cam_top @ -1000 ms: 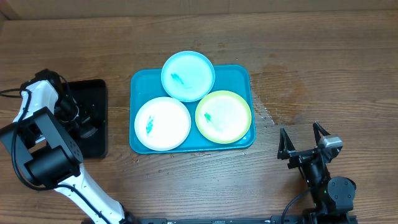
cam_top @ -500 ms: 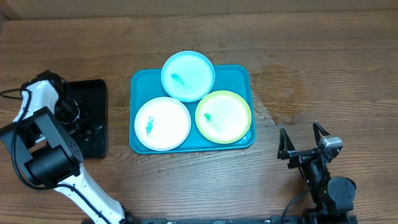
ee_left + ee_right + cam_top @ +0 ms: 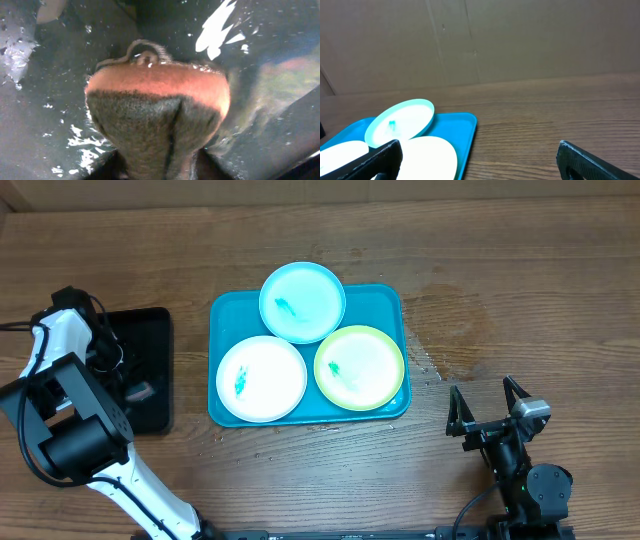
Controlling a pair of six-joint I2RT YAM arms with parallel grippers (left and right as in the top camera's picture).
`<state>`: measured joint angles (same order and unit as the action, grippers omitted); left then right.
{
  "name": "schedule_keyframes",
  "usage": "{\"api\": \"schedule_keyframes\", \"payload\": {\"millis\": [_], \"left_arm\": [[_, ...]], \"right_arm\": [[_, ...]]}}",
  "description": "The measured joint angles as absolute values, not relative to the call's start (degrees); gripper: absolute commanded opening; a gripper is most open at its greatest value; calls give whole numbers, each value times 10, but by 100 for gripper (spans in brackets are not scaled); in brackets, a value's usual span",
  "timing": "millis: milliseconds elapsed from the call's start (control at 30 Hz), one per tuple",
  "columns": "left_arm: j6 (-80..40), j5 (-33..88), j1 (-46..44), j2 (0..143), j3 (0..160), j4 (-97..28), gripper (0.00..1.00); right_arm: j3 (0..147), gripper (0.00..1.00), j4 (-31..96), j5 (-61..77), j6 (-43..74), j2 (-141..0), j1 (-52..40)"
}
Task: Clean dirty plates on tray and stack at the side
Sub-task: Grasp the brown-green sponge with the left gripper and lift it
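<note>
Against one second prior: my left claw [image 3: 132,385] had gone from spread to closed over the black tray [image 3: 150,325], and a pale patch now showed at its tip. Plates, teal tray [image 3: 385,300] and right claw [image 3: 481,392] unchanged.

Left claw pinched the wet sponge [image 3: 157,100], which was buckled with a centre crease; fingers hidden behind it. Right claw spread wide, empty, above the counter [image 3: 520,270].

White plate [image 3: 262,380], pale blue plate [image 3: 303,302] and yellow-green plate [image 3: 360,367] lay smeared on the teal tray, between both claws, well apart from each.
</note>
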<state>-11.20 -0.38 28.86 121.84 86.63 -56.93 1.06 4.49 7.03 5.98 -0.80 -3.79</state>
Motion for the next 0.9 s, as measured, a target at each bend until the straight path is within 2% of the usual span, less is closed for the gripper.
{"api": "schedule_keyframes", "payload": {"millis": [167, 333, 700, 900], "left_arm": [[-111, -10, 286, 1220, 874, -578, 4], [-123, -22, 286, 1239, 942, -667, 4], [-161, 43, 286, 1241, 1317, -884, 4], [-166, 23, 285, 1234, 1314, -889, 4]], "right_arm": [[11, 100, 45, 70, 60, -8, -38], [11, 100, 45, 70, 60, -8, -38], [11, 100, 45, 70, 60, -8, -38], [11, 100, 45, 70, 60, -8, -38]]}}
